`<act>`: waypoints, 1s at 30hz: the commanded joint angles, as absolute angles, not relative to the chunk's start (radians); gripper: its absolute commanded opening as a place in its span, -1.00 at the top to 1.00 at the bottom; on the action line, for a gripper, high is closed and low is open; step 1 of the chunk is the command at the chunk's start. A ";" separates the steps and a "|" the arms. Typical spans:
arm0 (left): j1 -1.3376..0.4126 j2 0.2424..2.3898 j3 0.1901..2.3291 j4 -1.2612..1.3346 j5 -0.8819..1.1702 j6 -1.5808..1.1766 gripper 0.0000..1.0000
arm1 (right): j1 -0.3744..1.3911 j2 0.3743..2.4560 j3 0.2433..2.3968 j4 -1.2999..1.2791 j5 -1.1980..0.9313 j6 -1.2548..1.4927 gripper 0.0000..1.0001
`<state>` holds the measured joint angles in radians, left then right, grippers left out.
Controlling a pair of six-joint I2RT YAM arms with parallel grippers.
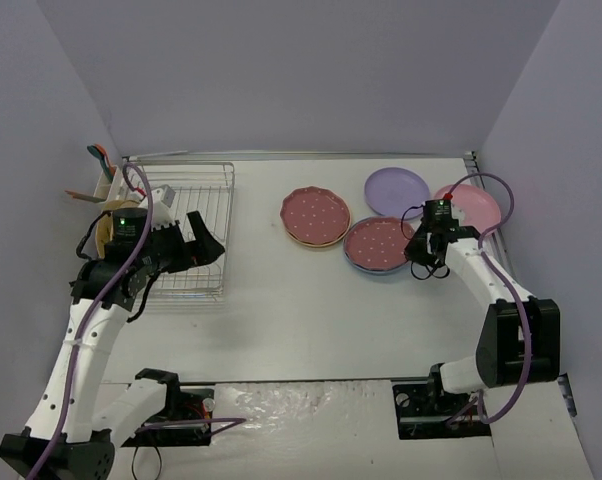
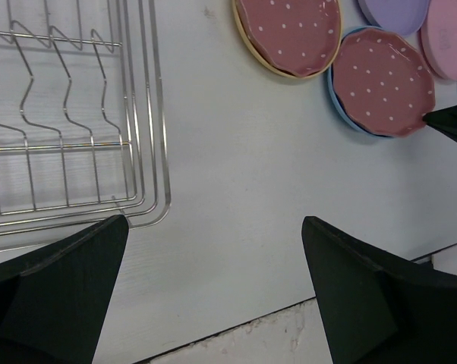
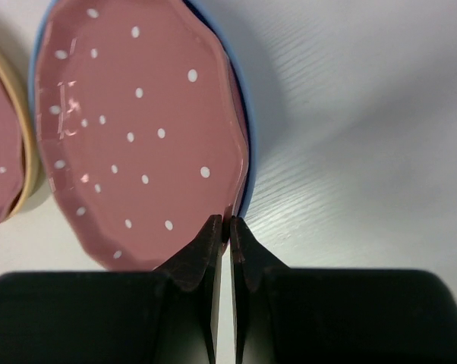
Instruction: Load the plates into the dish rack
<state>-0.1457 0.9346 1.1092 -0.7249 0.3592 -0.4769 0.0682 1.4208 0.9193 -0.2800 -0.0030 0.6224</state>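
My right gripper point(image 3: 230, 221) is shut on the near-right rim of a dark pink speckled plate point(image 3: 137, 129), which lies on top of a blue plate point(image 3: 239, 83). From above, that pair point(image 1: 379, 243) sits right of centre, with the right gripper point(image 1: 426, 265) at its right edge. Another speckled plate on a tan one point(image 1: 316, 215), a lilac plate point(image 1: 397, 190) and a light pink plate point(image 1: 469, 205) lie flat nearby. The silver wire dish rack point(image 1: 186, 225) stands at the left. My left gripper point(image 2: 215, 221) hovers open over the rack's near right corner point(image 2: 149, 212), holding nothing.
A white utensil caddy point(image 1: 106, 182) with utensils hangs on the rack's far left side. Something tan point(image 1: 102, 230) shows behind the left arm. Grey walls close in the table on three sides. The table's near edge point(image 2: 236, 326) runs on the near side of the left gripper.
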 commanded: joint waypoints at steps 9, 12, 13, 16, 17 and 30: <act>-0.457 1.006 1.060 -0.503 0.250 -0.721 -0.94 | 0.124 1.267 0.908 -0.285 -0.064 0.758 1.00; -0.517 1.024 1.047 -0.477 0.217 -0.741 -0.94 | 0.124 1.223 0.860 -0.292 -0.035 0.768 1.00; -0.525 1.025 1.044 -0.475 0.208 -0.743 -0.94 | 0.124 1.206 0.853 -0.296 -0.028 0.771 1.00; -0.553 1.030 1.031 -0.461 0.190 -0.753 -0.94 | 0.123 1.177 0.835 -0.310 -0.008 0.774 1.00; -0.557 1.032 1.023 -0.451 0.188 -0.758 -0.94 | 0.123 1.175 0.835 -0.313 -0.005 0.773 1.00; -0.759 1.336 1.026 -0.173 0.148 -0.980 -0.94 | 0.121 1.154 0.804 -0.328 -0.048 0.802 1.00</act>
